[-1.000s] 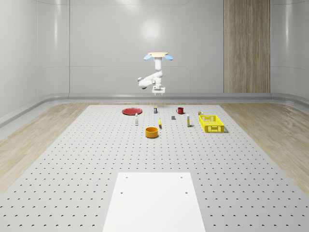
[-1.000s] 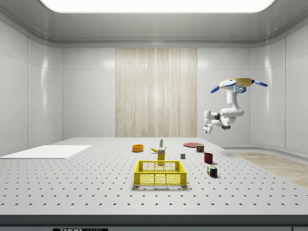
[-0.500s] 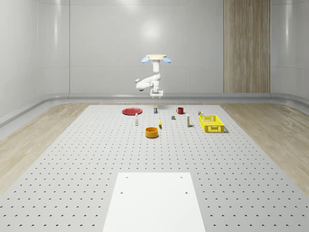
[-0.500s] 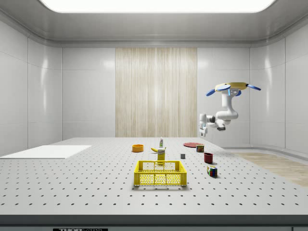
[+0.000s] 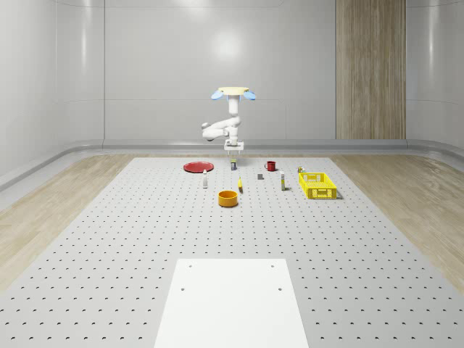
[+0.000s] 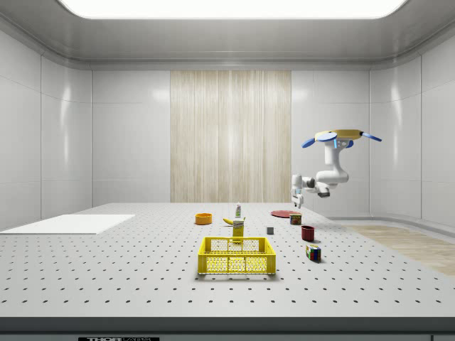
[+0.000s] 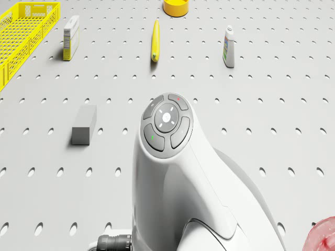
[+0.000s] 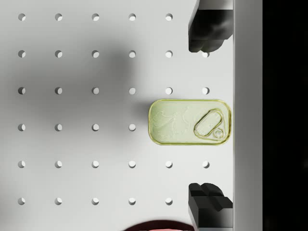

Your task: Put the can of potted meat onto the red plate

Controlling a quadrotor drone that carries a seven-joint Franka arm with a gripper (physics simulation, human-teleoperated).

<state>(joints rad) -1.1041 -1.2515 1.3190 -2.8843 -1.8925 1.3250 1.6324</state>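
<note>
Potted meat can (image 8: 189, 122) between spread fingers (image 8: 208, 30)

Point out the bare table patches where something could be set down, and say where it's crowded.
Free: the wide stretch between the white sheet and the orange bowl. Crowded: the far strip from the red plate to the yellow crate, where the gripper hangs above the potted meat can.

White jointed arm (image 5: 220, 129) under a tan drone (image 6: 340, 133) with blue rotors (jaws seemingly black).

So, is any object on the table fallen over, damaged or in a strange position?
Nothing stands out. The can of potted meat sits flat on the table, lid up and undamaged, below the open gripper. The drone hovers above it, beside the red plate.
</note>
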